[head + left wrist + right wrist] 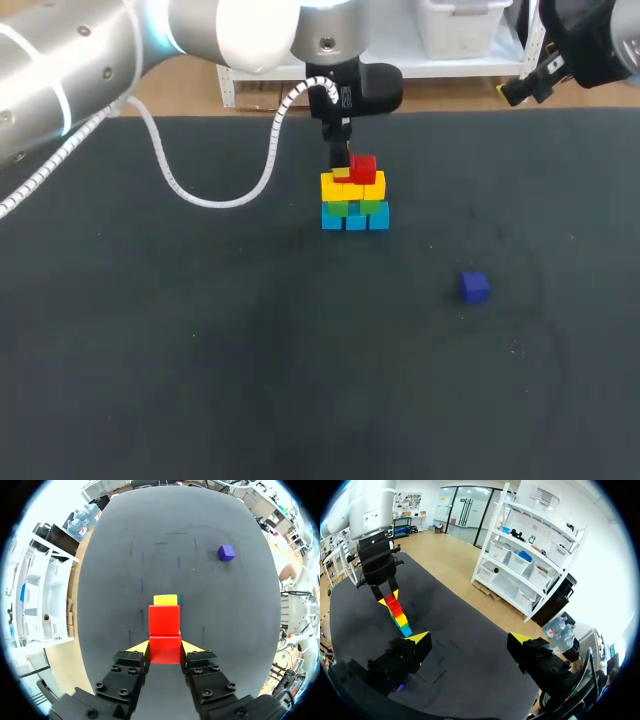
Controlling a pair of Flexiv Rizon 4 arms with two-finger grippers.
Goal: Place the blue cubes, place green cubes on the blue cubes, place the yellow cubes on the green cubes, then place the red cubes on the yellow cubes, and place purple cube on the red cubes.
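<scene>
The left arm (pixel 120 60) is seen entering from 9 o'clock and reaching past the middle of the dark worktop (pixel 200 350). It is held over the stack of cubes (pixel 354 198) at the far centre. The left jaws are closed on a red cube (pixel 165 650), which is touched on two sides by the yellow fingertips (pixel 139 647). A second red cube (pixel 164 620) is seen just ahead of it and touching it, and one of the yellow cubes (pixel 165 600) shows beyond. In the head view the stack is made up of blue cubes (pixel 356 220) on the worktop, green cubes (pixel 372 207) on them, the yellow cubes above, and red on top. The gripped cube rests on the yellow layer. The purple cube (pixel 474 287) lies alone on the worktop, well apart from the stack, toward 4 o'clock of it. The right arm (pixel 585 45) is found at the far corner, near 1 o'clock. The right jaws are open, set wide apart with nothing between them.
</scene>
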